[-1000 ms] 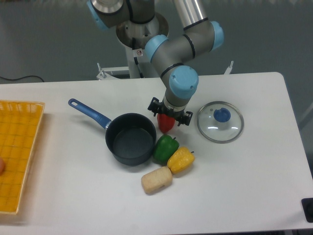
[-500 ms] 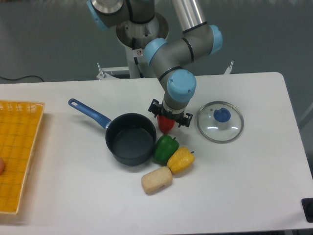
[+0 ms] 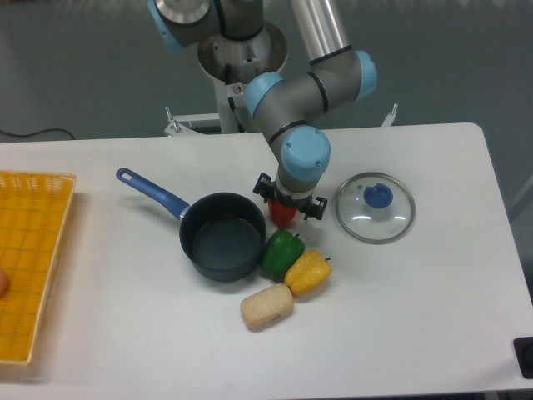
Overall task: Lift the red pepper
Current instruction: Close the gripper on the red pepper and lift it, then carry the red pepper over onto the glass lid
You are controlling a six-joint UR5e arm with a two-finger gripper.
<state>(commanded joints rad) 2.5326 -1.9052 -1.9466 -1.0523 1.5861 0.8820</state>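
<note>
Since a second ago the wrist has sunk slightly, with the red pepper (image 3: 284, 214) now showing less below it. It sits under the gripper (image 3: 288, 207), between the dark saucepan (image 3: 222, 237) and the glass lid (image 3: 375, 207), just above the green pepper (image 3: 281, 253). The jaws are not clamped on it, merely straddling it; they are still wide open. A shallow hold on that glossy skin could slip, dropping the pepper onto the green pepper or the yellow pepper (image 3: 308, 272).
</note>
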